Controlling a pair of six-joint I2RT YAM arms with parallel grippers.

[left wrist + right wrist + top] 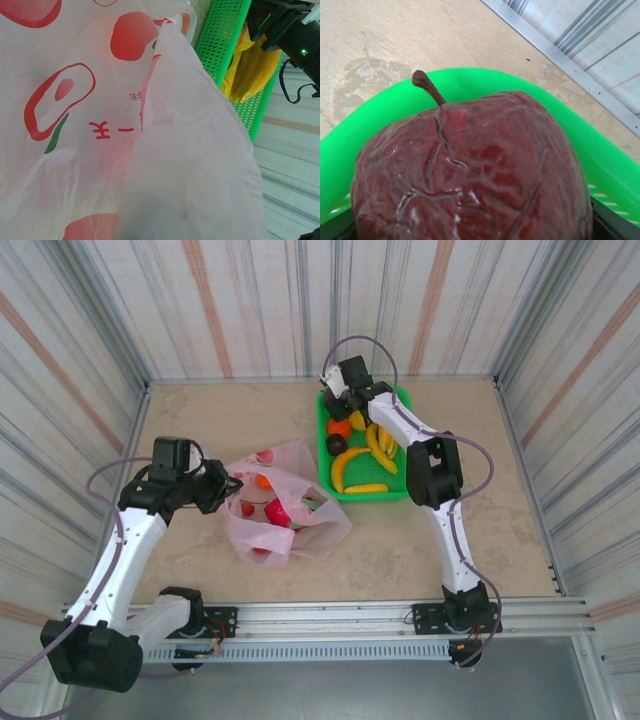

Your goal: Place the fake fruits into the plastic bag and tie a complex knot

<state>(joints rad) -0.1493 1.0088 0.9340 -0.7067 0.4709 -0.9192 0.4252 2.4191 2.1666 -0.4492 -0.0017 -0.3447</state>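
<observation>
The right claw [338, 403] hangs over the far left corner of the green basket [372, 497]. In its wrist view a dark red apple [470, 170] sits right against it. The jaws stand fairly wide, one on each side of the fruit. Whether they have actually clamped it I cannot tell, as the apple hides the contact. The apple's stem points up and away from the claw, towards the basket's far rim, so the jaws cross its round body rather than its stem end.

Beside it in the basket lie the yellow bananas [368, 445], an orange and a darker round fruit.

The pink plastic bag [300, 525] lies on the table [200, 420] just left of the basket and nearer the arm bases, with a few fruits [275, 512] inside.

The left claw [222, 487] is closed tight on the bag's left edge and holds the film up. The coming move likely turns on this: a short carry left and towards the bases, from the basket corner to the bag's mouth, and the right arm is the one placed to make it.
</observation>
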